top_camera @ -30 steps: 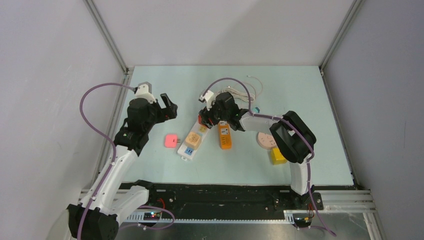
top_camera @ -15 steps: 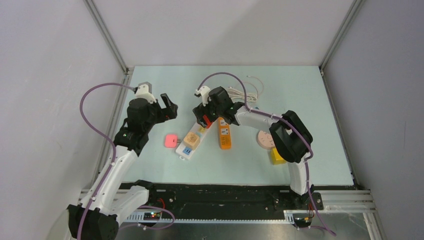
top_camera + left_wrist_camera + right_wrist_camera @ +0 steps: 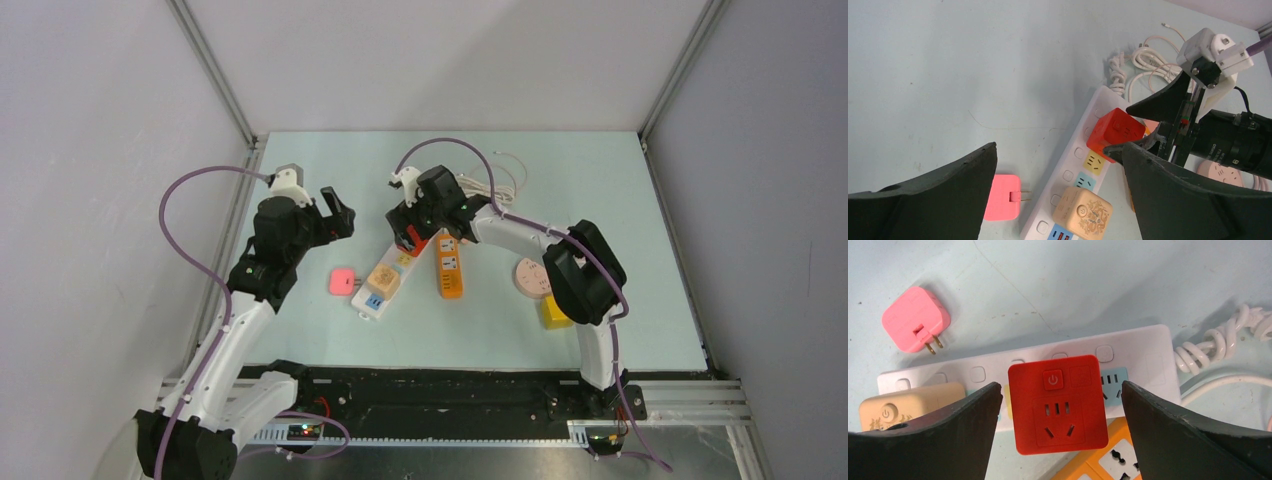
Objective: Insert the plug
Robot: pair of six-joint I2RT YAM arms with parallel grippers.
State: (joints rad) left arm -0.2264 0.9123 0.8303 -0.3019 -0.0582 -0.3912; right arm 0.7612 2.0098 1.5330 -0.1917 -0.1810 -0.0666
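A red plug (image 3: 1058,405) stands on the white power strip (image 3: 1133,347), between a yellow and a blue socket; its prongs are hidden. My right gripper (image 3: 1060,387) hangs over it, open, with a gap on each side between the fingers and the plug. From above, the red plug (image 3: 413,240) sits at the strip's far end under the right gripper (image 3: 408,232). A beige plug (image 3: 384,279) sits further down the strip (image 3: 368,308). A pink plug (image 3: 342,281) lies loose on the table beside it. My left gripper (image 3: 340,215) hovers open and empty to the left.
An orange power strip (image 3: 449,272) lies just right of the white one. A coiled white cable (image 3: 497,180) sits behind the right gripper. A round pink socket (image 3: 530,277) and a yellow block (image 3: 555,312) rest near the right arm.
The right gripper has opened wide and let go of the red plug, shifting slightly left and back. The left arm has not moved.
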